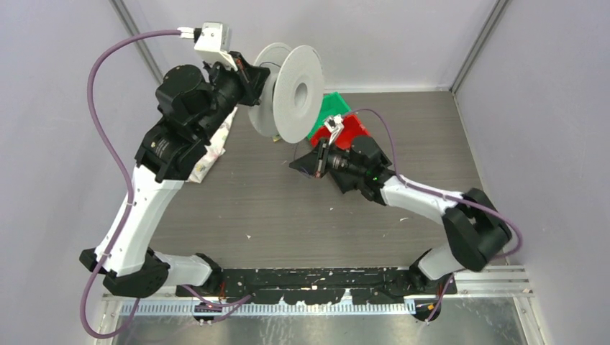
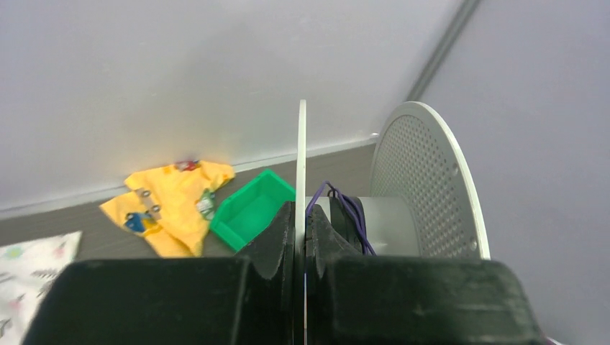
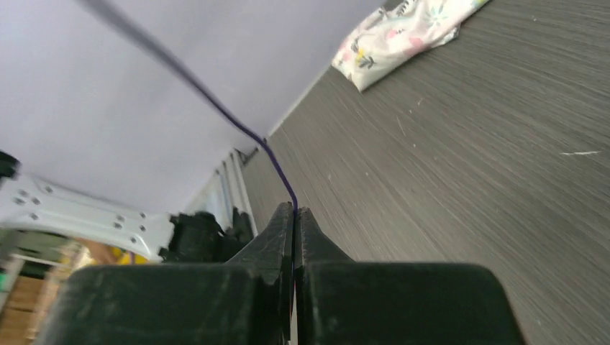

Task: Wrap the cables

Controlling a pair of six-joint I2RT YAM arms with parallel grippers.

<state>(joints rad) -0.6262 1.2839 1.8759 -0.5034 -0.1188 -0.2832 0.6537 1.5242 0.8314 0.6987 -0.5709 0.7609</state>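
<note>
A white spool hangs in the air at the back centre, its axis roughly level. My left gripper is shut on the spool's near flange, with one finger on each side of the thin disc. A few turns of the thin dark-purple cable lie on the grey core, in front of the perforated far flange. My right gripper hovers below the spool and is shut on the cable. The cable runs from its fingertips up and away, out of that view.
A green bin and a red bin sit behind my right gripper. A patterned cloth lies under the left arm and also shows in the right wrist view. A yellow garment lies beside the green bin.
</note>
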